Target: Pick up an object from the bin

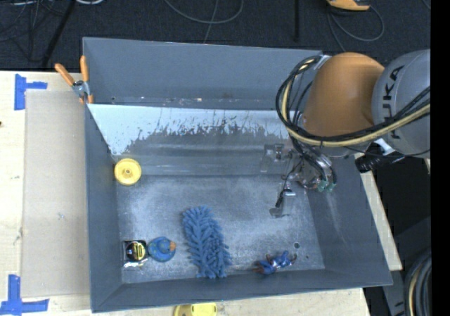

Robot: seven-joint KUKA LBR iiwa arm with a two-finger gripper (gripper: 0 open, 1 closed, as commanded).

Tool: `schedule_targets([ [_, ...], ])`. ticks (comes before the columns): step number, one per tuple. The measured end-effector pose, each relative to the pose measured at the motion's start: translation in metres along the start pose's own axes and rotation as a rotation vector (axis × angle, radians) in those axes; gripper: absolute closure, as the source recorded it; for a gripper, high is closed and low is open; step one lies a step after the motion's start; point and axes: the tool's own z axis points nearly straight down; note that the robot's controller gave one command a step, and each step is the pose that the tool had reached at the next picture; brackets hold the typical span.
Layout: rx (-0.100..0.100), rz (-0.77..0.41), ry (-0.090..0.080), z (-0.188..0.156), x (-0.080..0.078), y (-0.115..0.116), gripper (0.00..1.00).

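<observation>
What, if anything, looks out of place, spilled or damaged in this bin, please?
Nothing stands out. The yellow disc, blue shaggy duster, blue round toy, black-and-yellow block and small blue piece lie scattered on the bin floor, none visibly broken. The gripper hangs over bare floor.

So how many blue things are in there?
3, all along the near wall: a fuzzy blue duster in the middle, a round blue thing left of it, a tiny blue toy right. The arm may hide others.
</observation>
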Motion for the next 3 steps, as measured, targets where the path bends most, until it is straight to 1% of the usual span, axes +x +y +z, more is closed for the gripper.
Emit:
schedule_targets([
  [1,0.0,-0.001,-0.007,-0.005,-0.001,0.0,0.0],
  [2,0.003,-0.05,-0.012,0.023,-0.001,0.036,0.0],
  [3,0.0,-0.073,-0.012,0.08,0.0,0.084,0.0],
])
